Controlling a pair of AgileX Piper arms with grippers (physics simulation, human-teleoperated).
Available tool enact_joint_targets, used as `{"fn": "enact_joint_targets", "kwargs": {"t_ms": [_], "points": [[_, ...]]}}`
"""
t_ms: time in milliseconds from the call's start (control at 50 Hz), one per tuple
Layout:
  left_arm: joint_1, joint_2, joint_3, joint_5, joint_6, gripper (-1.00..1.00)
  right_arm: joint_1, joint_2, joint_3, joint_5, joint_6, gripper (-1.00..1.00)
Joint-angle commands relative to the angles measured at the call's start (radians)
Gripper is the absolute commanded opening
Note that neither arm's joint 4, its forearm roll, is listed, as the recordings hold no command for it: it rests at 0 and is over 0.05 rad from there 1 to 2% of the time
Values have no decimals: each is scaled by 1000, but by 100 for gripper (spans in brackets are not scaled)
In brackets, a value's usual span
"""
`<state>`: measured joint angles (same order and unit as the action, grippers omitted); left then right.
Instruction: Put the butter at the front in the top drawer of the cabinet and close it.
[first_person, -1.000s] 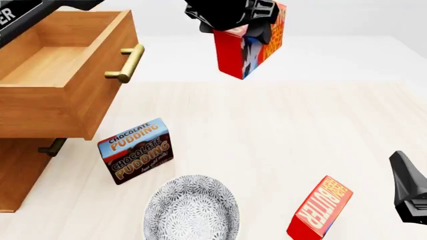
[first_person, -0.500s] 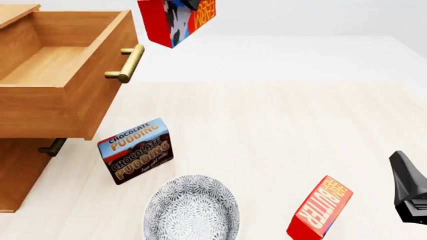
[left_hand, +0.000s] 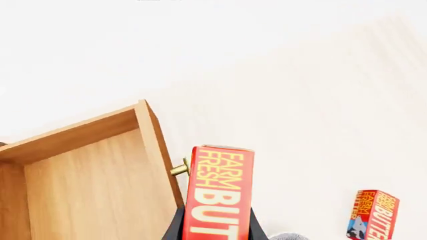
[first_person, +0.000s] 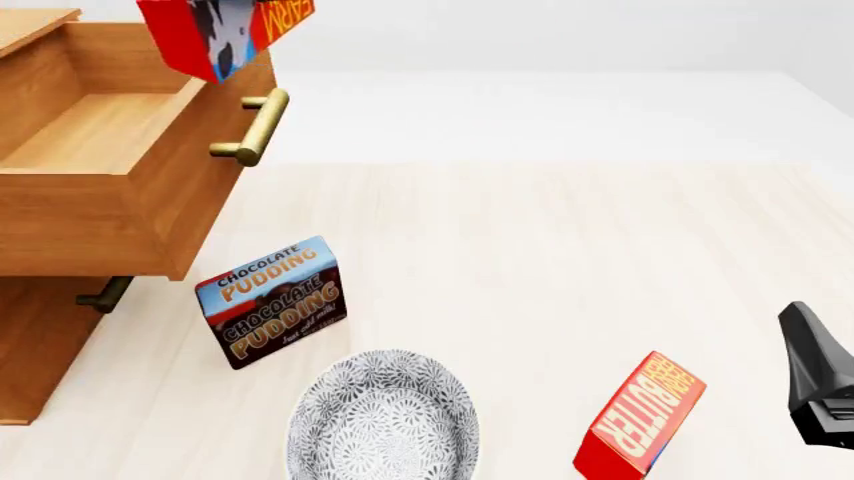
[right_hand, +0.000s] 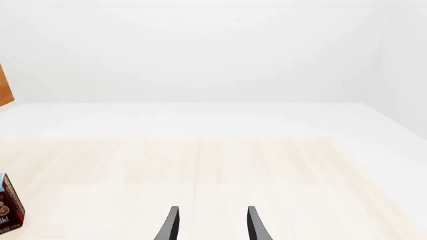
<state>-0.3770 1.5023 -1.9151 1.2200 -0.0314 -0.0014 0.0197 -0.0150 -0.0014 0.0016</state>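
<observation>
The left gripper clamps the butter high over the handle edge of the open top drawer (presumably to clear its front), the right gripper idling parted.

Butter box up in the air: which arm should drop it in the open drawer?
Left. Its gripper is shut on the butter box, which hangs by the open top drawer. The right gripper is open, empty and low near the table's right side.
</observation>
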Motion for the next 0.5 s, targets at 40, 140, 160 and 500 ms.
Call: {"fn": "enact_joint_targets", "kwargs": {"t_ms": [40, 140, 160, 500], "points": [[90, -100, 61, 0, 37, -100, 0, -1, 1, -1, 0, 100], [106, -115, 80, 0, 31, -100, 0, -1, 1, -1, -1, 100], [115, -120, 85, 0, 34, -100, 0, -1, 1, -1, -1, 100], [197, -170, 139, 0, 10, -100, 0, -1, 1, -1, 0, 100]]}}
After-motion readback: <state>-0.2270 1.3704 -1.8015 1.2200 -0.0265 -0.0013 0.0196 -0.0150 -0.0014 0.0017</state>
